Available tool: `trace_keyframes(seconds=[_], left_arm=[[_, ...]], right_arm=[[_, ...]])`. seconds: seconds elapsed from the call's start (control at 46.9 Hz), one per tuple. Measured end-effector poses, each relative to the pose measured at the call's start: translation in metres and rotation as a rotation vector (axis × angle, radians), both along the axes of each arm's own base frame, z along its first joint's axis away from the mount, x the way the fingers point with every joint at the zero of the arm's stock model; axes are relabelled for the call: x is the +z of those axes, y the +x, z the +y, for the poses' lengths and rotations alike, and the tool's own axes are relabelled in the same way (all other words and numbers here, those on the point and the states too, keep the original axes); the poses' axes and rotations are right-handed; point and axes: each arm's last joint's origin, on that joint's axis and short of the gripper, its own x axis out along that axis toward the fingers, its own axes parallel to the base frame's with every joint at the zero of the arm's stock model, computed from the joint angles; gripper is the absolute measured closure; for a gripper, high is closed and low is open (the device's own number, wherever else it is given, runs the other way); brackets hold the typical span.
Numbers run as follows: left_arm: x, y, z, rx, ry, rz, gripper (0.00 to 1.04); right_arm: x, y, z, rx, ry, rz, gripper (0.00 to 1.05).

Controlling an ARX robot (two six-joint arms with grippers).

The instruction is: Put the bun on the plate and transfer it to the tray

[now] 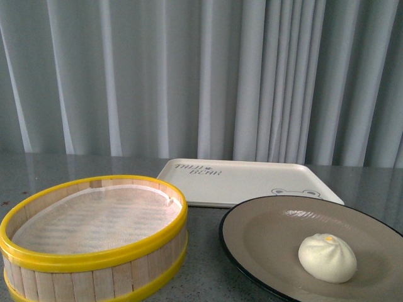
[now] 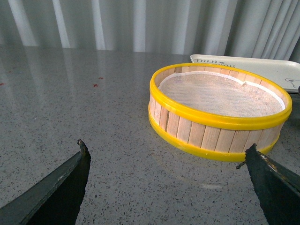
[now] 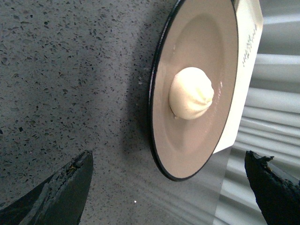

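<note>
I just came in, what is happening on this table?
Nothing is held right now. The bun lies on the plate, which stands on the table in front of the tray, not yet on it. The steamer basket beside it holds only a white liner. The left gripper is open facing the basket, the right gripper open facing the plate. Moving the plate onto the tray is not yet done.

grey speckled table (image 1: 201,251): steamer basket (image 1: 94,236), plate (image 1: 271,242), tray (image 1: 245,181).
</note>
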Motion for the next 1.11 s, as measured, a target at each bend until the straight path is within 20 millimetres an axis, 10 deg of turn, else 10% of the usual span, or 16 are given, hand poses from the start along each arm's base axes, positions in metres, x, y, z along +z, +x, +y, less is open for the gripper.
trace_keyframes(seconds=[0.938,1.109], left_arm=[[0.000,0.000,0.000,0.000,0.000,0.000,0.07],[0.000,0.000,0.000,0.000,0.000,0.000,0.07]], right_arm=[[-0.042,0.051,0.030,0.105,0.018,-0.013,0.09],[-0.046,0.054,0.034,0.103,0.021,0.005,0.40]])
